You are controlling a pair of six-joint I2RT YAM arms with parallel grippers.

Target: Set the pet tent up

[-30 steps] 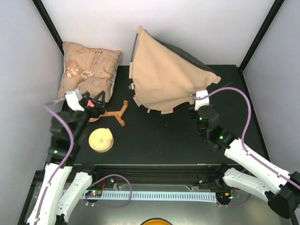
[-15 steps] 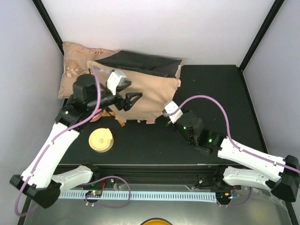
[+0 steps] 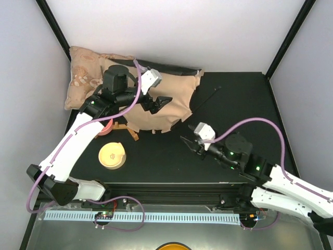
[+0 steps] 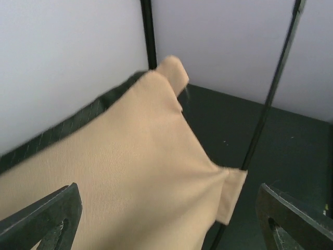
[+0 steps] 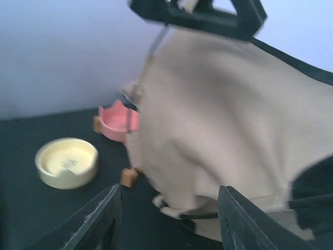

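Upper middle of the top view: pet tent [image 3: 179,101] lies floppy and low, next to the cushion [image 3: 86,73].
Left gripper [image 3: 161,102]: spread wide, empty, over the tan cloth.
Right gripper [image 3: 187,144]: spread, empty, near the tent's front edge.
Pole [image 3: 206,99]: pokes out on the right.
Good way: probably pinch the pole, not loose cloth, and lift slowly.

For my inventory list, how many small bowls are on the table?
2. The yellow bowl sits front left; the pink bowl is just behind it, beside the tent, which may hide more.
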